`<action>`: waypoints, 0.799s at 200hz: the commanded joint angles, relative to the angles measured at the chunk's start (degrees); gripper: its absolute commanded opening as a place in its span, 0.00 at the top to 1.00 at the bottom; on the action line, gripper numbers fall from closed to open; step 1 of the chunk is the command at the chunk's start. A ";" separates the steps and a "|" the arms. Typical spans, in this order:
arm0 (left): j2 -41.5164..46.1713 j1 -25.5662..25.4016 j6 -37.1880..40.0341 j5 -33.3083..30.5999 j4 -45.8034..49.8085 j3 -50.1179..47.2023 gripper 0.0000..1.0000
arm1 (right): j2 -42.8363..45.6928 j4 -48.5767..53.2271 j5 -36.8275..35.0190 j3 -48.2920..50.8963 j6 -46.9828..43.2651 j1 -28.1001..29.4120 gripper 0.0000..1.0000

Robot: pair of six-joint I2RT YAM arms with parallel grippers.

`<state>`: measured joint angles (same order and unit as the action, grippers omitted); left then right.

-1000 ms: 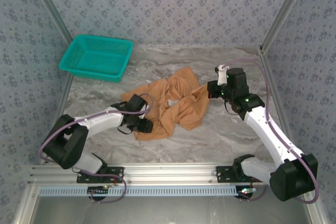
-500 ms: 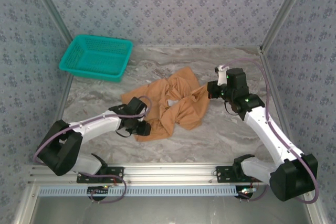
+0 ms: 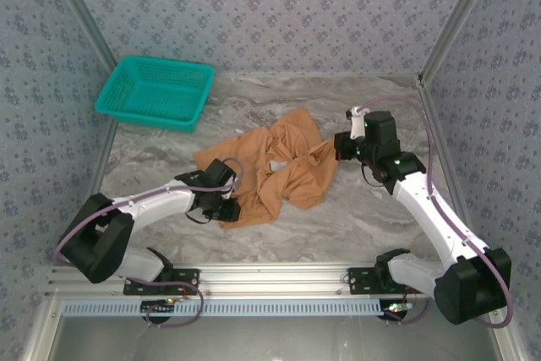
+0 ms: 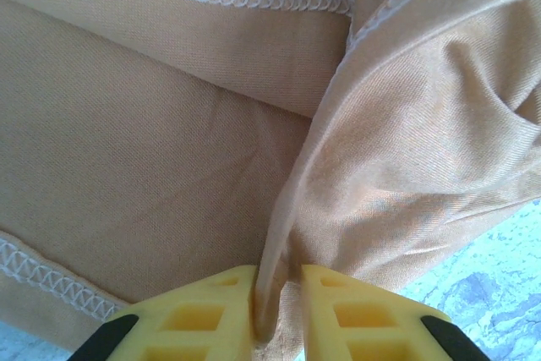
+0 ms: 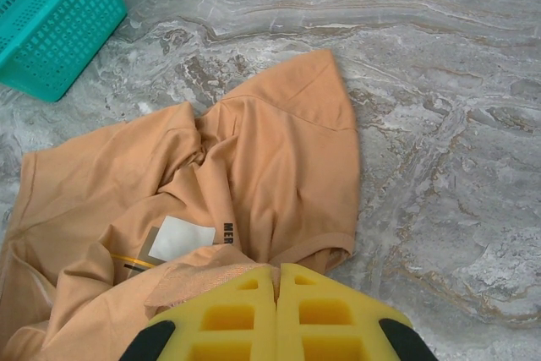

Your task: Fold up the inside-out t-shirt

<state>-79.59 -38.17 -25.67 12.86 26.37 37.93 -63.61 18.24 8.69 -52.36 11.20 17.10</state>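
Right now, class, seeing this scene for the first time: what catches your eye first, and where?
The crumpled orange-tan t-shirt lies in the middle of the table, white seam stitching showing. The left gripper is closing on its near-left edge and the right gripper pinches its right edge. A teal basket sits at the far left corner.

I saw the orange-tan t-shirt (image 3: 296, 179) lying crumpled mid-counter (image 3: 372, 217), seams outward, white neck tag (image 5: 176, 238) showing.

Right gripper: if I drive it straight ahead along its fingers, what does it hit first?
The inside-out t-shirt. The right gripper looks shut on its orange cloth, so it would push straight into the bunched fabric ahead. The table lies beyond that, though depth is hard to judge.
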 commanded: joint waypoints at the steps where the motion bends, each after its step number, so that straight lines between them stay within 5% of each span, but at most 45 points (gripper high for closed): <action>1: 0.01 -0.14 -0.87 0.41 -0.24 -0.67 0.79 | 1.21 0.35 -0.81 -0.34 0.66 -0.35 1.00; 52: -1.46 -0.13 -0.21 -1.36 -0.53 -0.77 0.77 | 1.30 0.65 -0.97 -0.35 0.67 -0.35 1.00; 81: -0.36 0.18 0.14 0.30 -1.82 -0.33 1.00 | 1.88 1.12 -2.15 -1.18 0.04 -0.38 1.00; 91: 3.20 0.58 0.57 0.60 -1.15 0.86 1.00 | 2.81 2.13 -3.75 -2.57 -0.82 -0.81 1.00; 131: 28.37 10.61 -2.48 -2.83 -2.43 11.86 1.00 | 10.20 2.28 -9.89 -12.18 -4.30 -7.49 1.00; 160: 31.40 18.88 -4.85 -4.44 -2.97 23.15 1.00 | 10.88 0.84 -6.13 -21.56 -3.57 -11.80 1.00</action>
<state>-49.65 -23.53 -28.16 10.61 24.34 53.89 -53.95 21.67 2.28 -65.71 8.93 7.38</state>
